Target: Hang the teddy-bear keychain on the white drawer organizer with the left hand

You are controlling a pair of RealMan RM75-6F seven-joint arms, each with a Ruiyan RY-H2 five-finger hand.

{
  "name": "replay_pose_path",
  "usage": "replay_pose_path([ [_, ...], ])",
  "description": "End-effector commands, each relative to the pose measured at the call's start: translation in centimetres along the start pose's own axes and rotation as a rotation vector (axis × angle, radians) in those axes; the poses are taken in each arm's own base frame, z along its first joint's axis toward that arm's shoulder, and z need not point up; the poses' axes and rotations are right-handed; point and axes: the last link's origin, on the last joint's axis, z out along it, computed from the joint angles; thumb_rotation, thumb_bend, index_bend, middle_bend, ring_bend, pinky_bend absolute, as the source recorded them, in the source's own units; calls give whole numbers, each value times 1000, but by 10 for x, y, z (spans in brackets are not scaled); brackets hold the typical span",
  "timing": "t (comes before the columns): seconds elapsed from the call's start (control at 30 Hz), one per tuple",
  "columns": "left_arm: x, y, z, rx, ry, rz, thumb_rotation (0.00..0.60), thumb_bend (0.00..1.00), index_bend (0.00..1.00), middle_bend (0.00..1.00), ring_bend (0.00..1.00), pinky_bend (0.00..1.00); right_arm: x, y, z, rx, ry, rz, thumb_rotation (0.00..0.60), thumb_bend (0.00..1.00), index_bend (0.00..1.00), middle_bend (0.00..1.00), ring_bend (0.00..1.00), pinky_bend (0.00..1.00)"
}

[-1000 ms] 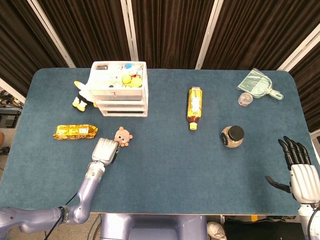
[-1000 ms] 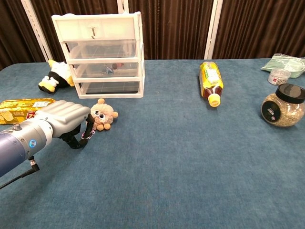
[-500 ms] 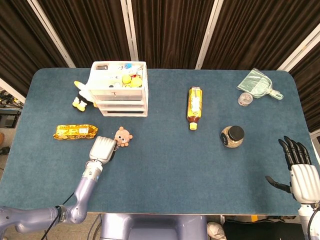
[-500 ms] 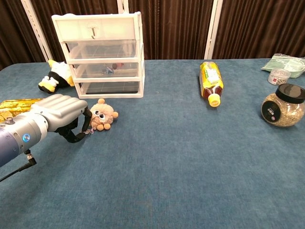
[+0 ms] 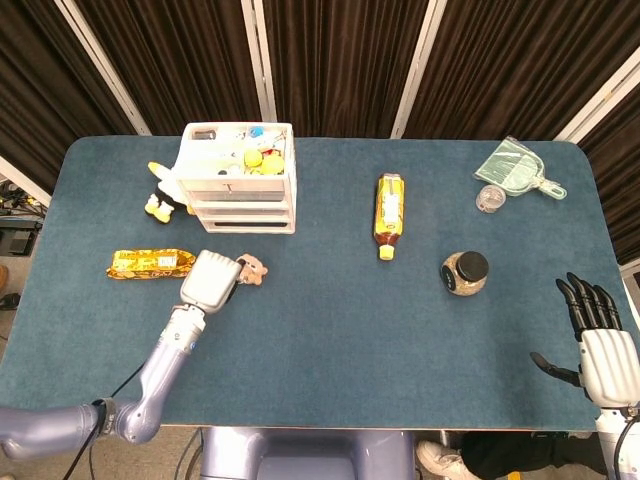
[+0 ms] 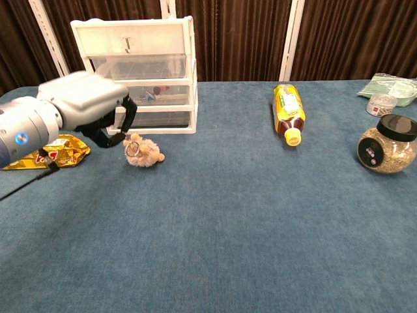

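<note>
The small brown teddy-bear keychain [image 5: 250, 270] [image 6: 145, 152] dangles by its ring, low over the blue table in front of the white drawer organizer [image 5: 240, 178] [image 6: 140, 72]. My left hand [image 5: 212, 280] [image 6: 91, 107] pinches the ring, raised to the height of the lower drawers, just left of the bear. Whether the bear touches the cloth I cannot tell. A small hook [image 6: 128, 44] shows on the organizer's top drawer front. My right hand [image 5: 600, 345] hovers at the front right corner with its fingers spread and nothing in it.
A gold snack packet [image 5: 150, 263] [image 6: 55, 151] lies left of the hand. A penguin plush [image 5: 165, 195] sits beside the organizer. Further right are a yellow bottle [image 5: 389, 213] [image 6: 288, 111], a black-lidded jar [image 5: 465, 272] [image 6: 386, 145] and a green dustpan [image 5: 515, 168].
My left hand has risen and moved toward the organizer, taking the keychain ring with it. The bear has tipped over and hangs below the fingers. The right hand has stayed put.
</note>
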Motion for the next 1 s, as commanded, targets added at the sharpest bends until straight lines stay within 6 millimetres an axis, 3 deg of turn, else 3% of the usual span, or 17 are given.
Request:
replay_pose_path([
  [0.03, 15, -3, 2, -20, 45, 36, 600, 453, 577, 1000, 930, 799, 0, 0, 0, 0, 0, 0, 600, 11, 0, 0, 0, 0],
  [0.4, 55, -8, 21, -52, 147, 130, 600, 455, 577, 1000, 929, 799, -1, -1, 0, 4, 2, 2, 600, 11, 0, 0, 0, 0],
  [1.0, 69, -21, 53, 14, 172, 174, 600, 455, 581, 1000, 928, 799, 1, 1, 1, 1, 6, 16, 600, 12, 0, 0, 0, 0],
])
